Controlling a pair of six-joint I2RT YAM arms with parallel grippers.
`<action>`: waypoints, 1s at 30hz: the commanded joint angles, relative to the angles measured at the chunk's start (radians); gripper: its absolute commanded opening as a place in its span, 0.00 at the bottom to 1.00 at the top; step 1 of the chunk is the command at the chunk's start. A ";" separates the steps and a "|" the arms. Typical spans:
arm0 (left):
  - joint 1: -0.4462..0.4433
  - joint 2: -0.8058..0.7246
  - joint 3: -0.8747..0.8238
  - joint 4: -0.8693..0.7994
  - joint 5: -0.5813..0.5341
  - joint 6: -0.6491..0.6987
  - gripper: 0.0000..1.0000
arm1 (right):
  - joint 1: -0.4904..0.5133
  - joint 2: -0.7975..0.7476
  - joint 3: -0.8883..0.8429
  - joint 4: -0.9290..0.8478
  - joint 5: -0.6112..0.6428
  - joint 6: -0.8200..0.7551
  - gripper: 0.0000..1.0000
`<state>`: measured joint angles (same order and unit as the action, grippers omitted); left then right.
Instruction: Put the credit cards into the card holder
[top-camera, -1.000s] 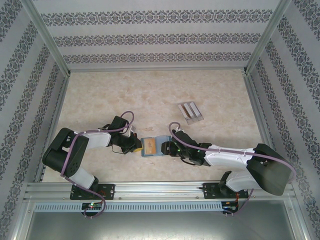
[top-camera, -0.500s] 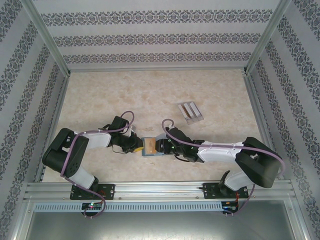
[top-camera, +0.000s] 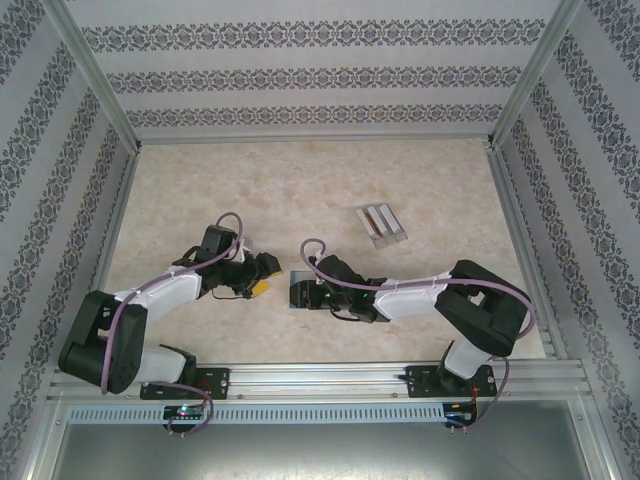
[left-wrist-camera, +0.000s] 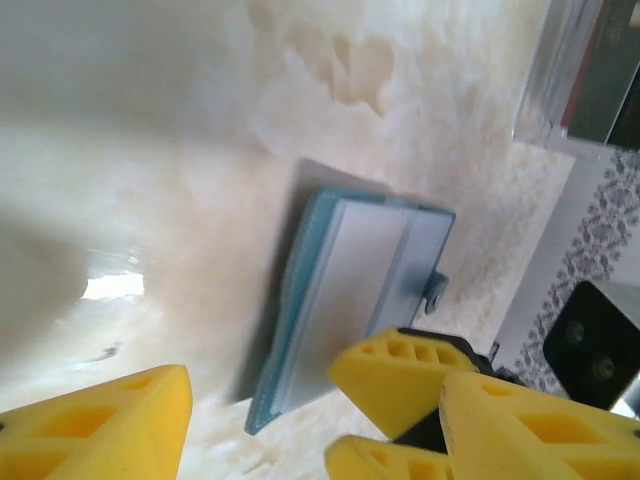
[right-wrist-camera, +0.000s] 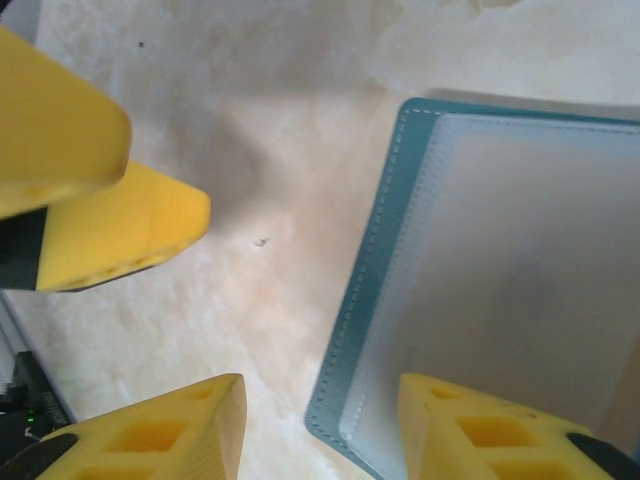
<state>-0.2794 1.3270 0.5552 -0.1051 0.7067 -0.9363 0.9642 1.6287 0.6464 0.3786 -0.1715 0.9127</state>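
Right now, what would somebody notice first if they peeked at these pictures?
First comes the small teal card holder, lying in the middle of the marble-look table with its pale inner side up. Two robot arms meet at it. The left tool has its bright yellow fingers spread just left of the holder, and the right tool has a finger on each side of the holder's edge. A pale striped piece lies farther back on the right.

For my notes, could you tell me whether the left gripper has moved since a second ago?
Yes: the left gripper has risen a little higher above the table and opened.
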 joint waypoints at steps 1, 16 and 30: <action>0.011 -0.055 0.000 -0.122 -0.084 0.069 0.72 | -0.029 -0.086 -0.013 0.027 -0.015 -0.035 0.46; -0.097 -0.047 0.123 -0.288 -0.242 0.246 0.71 | -0.408 -0.387 0.218 -0.764 0.375 -0.630 0.57; -0.162 -0.030 0.151 -0.304 -0.290 0.263 0.70 | -0.551 0.016 0.565 -0.931 0.264 -0.896 0.64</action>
<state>-0.4267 1.2858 0.6796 -0.3752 0.4355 -0.7013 0.3943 1.5982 1.1542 -0.4728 0.0338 0.0967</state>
